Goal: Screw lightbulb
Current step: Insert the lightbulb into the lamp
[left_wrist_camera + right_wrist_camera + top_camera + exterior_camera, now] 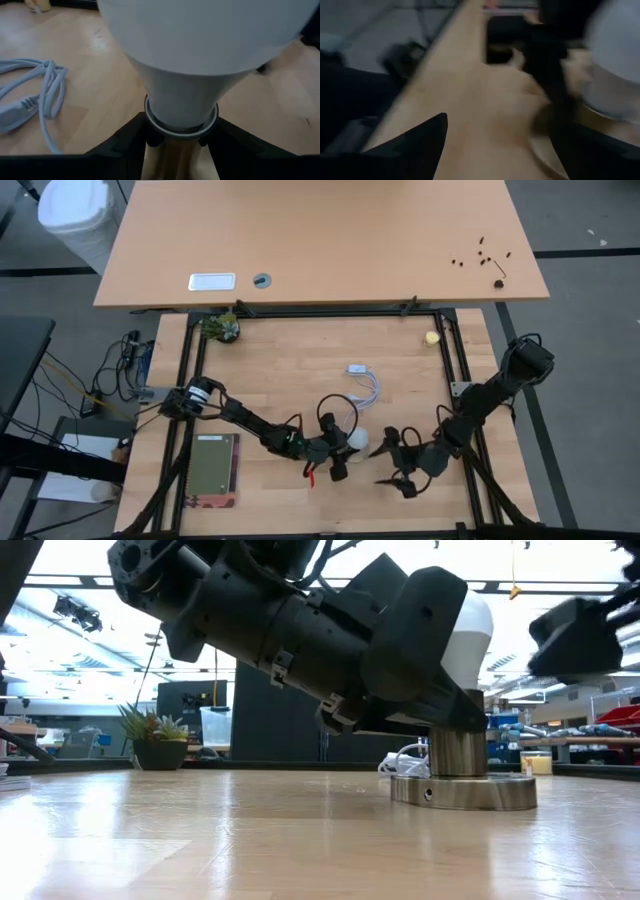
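So the lightbulb is already standing upright in the brass socket, which rises off a round metal base on the tabletop. From overhead the whole thing sits toward 6 o'clock of the wooden surface, a touch right of centre.

Looks to me like we're mid-screw. The left hand is at the 9 o'clock side of the bulb, its fingers clamped around the socket right under the bulb's neck, basically holding the fixture steady. The right hand is off at about 4 o'clock of the bulb, close by but not touching, fingers spread wide with nothing between them. My guess is it's between twists, so next it needs to come back in, close on the globe and turn again while the left keeps the base from spinning.

Stuff I can't make out: how deep the threads have gone, since the left hand's fingers cover the joint. Whether the bulb is fully seated is anyone's guess. The right wrist camera is a smear, just a white curve and dark shapes. The white cord lies up around 12 o'clock of the bulb, and I can't see where it joins the base.
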`<action>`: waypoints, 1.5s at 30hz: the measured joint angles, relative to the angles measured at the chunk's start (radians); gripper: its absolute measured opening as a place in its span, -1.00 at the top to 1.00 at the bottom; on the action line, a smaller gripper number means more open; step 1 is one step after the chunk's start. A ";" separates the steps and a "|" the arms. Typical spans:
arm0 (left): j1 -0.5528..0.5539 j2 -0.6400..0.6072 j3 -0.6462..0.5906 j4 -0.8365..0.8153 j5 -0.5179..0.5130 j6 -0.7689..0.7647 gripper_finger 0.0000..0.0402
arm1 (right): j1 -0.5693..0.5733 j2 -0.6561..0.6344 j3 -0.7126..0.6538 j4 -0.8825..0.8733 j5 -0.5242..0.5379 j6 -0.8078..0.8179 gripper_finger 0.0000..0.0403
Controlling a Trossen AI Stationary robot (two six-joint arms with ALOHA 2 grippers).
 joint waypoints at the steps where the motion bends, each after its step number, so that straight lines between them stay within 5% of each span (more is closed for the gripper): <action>1: 0.000 0.000 0.000 0.000 0.002 0.000 0.06 | 0.001 0.000 0.000 -0.029 0.034 0.008 -0.72; 7: -0.001 0.000 0.000 0.003 0.057 0.010 0.06 | -0.089 0.000 -0.005 -0.096 0.071 0.033 -0.68; 13: -0.002 0.000 0.000 0.004 0.081 0.026 0.06 | -0.200 0.000 -0.005 0.018 -0.103 -0.056 -0.68; 27: 0.007 0.001 -0.001 -0.011 -0.041 -0.015 0.06 | -0.061 0.000 -0.006 0.032 -0.120 0.027 -0.54; 32: 0.004 0.002 -0.001 -0.007 0.003 0.008 0.06 | -0.040 0.000 -0.006 -0.073 0.025 0.090 -0.52; 36: -0.004 0.001 0.000 -0.004 0.068 0.026 0.06 | -0.095 0.001 -0.006 -0.113 0.039 0.082 -0.51; 45: -0.009 0.001 -0.001 0.008 0.130 0.055 0.06 | -0.240 0.001 -0.006 0.025 -0.188 -0.079 -0.51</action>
